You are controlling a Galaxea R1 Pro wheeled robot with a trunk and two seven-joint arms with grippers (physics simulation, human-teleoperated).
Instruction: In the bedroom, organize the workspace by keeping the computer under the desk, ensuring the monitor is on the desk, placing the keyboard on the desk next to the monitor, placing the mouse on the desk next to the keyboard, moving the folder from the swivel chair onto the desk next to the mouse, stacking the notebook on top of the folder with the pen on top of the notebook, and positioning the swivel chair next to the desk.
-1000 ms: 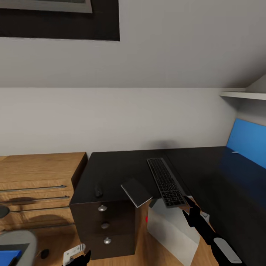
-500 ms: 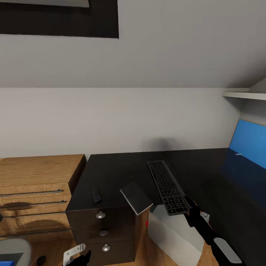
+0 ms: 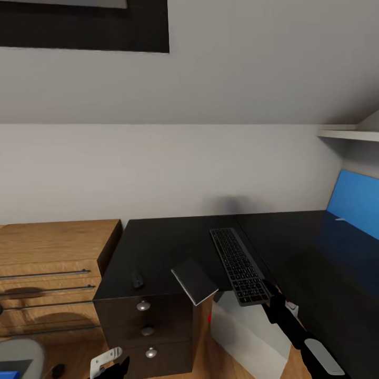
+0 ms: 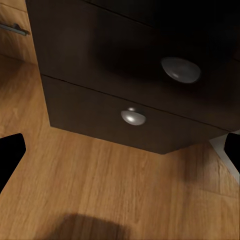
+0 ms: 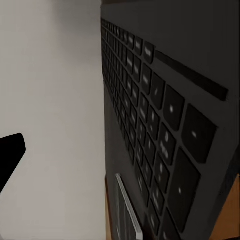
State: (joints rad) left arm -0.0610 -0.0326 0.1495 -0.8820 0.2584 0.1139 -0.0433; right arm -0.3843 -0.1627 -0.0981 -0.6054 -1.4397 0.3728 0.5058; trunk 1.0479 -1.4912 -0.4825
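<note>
Both keyboard [image 3: 239, 265] and notebook [image 3: 194, 281] overhang the desk [image 3: 158, 247] edge

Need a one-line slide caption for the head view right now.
Keyboard, notebook and mouse on the black desk; right gripper near keyboard's end.

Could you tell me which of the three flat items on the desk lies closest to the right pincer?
The keyboard: its near end sits just ahead of the right pincer, while the notebook and the mouse lie farther toward the drawers.
</note>
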